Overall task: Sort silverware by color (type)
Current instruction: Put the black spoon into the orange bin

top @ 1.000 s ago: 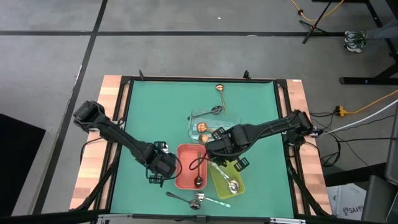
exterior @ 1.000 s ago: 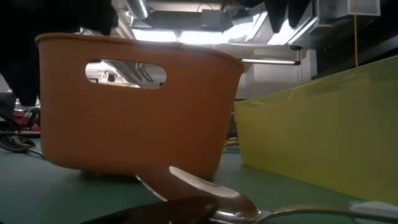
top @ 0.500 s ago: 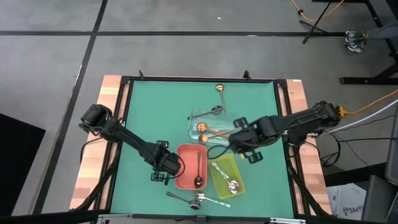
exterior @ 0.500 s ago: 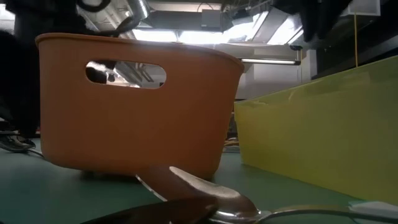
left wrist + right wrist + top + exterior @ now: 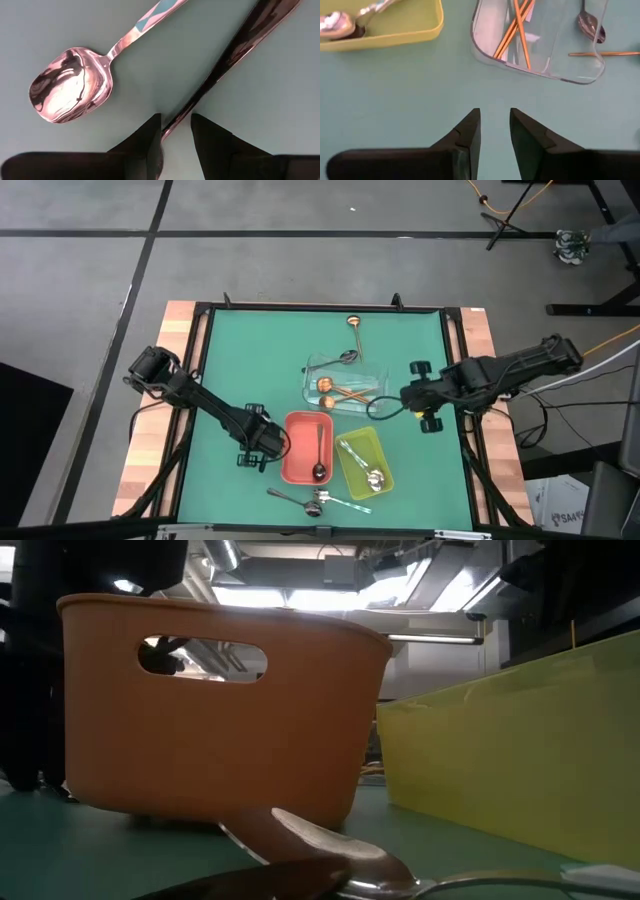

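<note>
Hidden: low view blocked by red tray (image 5: 220,710) and yellow-green tray (image 5: 520,740); spoon bowl (image 5: 330,855) cut off at lower edge.
Left gripper (image 5: 256,452): just left of red tray; fingers (image 5: 145,145) slightly parted astride a dark spoon handle (image 5: 235,55), grip uncertain.
Right gripper (image 5: 410,395): right of clear tray (image 5: 372,374), fingers (image 5: 470,132) slightly apart, holding nothing.
Silverware: copper pieces (image 5: 340,390) in clear tray; dark spoon (image 5: 318,455) lengthwise in red tray, bowl toward table front; silver spoon (image 5: 365,465) diagonal in yellow-green tray; others (image 5: 310,502) loose at front.

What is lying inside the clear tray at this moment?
The clear tray holds copper-gold utensils and one dark spoon near its far edge. The exact number is unclear, because they overlap.
</note>
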Robot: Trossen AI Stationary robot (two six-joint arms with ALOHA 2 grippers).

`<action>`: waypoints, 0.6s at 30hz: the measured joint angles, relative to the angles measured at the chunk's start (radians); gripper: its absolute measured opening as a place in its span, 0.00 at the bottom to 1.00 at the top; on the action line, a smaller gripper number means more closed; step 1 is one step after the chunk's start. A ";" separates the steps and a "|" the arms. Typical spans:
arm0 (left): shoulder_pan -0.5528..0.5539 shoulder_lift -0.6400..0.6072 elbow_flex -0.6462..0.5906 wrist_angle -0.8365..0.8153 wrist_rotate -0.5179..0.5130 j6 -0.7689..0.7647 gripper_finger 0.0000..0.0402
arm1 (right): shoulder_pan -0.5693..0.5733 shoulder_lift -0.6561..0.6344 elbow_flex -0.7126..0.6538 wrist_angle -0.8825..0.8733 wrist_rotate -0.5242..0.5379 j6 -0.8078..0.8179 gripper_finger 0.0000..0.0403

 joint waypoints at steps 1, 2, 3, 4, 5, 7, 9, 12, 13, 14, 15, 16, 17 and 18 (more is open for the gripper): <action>0.000 0.001 0.000 0.001 0.002 -0.001 0.25 | 0.000 -0.019 -0.016 0.015 0.002 0.006 0.23; 0.000 0.001 0.000 0.003 0.002 -0.001 0.23 | 0.000 -0.034 -0.031 0.028 0.002 0.011 0.23; -0.001 0.000 0.000 0.003 0.002 -0.001 0.21 | 0.000 -0.049 -0.045 0.046 0.002 0.012 0.23; -0.001 -0.003 0.000 0.004 0.005 -0.001 0.19 | 0.000 -0.062 -0.060 0.065 0.002 0.013 0.23; -0.001 -0.004 -0.001 0.005 0.006 -0.002 0.17 | 0.000 -0.072 -0.073 0.085 0.002 0.013 0.23; -0.001 -0.004 -0.001 0.006 0.007 -0.001 0.12 | 0.000 -0.084 -0.096 0.125 0.002 0.013 0.23; -0.001 -0.003 -0.001 0.006 0.007 -0.001 0.08 | 0.000 -0.089 -0.115 0.167 0.002 0.013 0.23; -0.001 -0.003 -0.001 0.007 0.012 -0.003 0.03 | -0.001 -0.088 -0.147 0.241 0.000 0.013 0.23; -0.001 -0.003 -0.001 0.007 0.012 -0.003 0.02 | -0.001 -0.087 -0.160 0.270 -0.005 0.013 0.23; -0.001 -0.003 -0.001 0.007 0.015 -0.002 0.02 | -0.001 -0.087 -0.173 0.298 -0.014 0.014 0.23; -0.001 -0.002 -0.001 0.006 0.022 -0.002 0.01 | -0.001 -0.087 -0.187 0.324 -0.018 0.013 0.23; -0.001 -0.002 0.001 0.005 0.032 -0.001 0.02 | -0.001 -0.087 -0.199 0.346 -0.024 0.013 0.23; 0.000 -0.002 0.003 0.004 0.043 -0.001 0.02 | -0.001 -0.087 -0.209 0.363 -0.033 0.013 0.23; 0.000 -0.001 0.007 0.002 0.050 -0.002 0.02 | -0.001 -0.087 -0.218 0.378 -0.042 0.013 0.23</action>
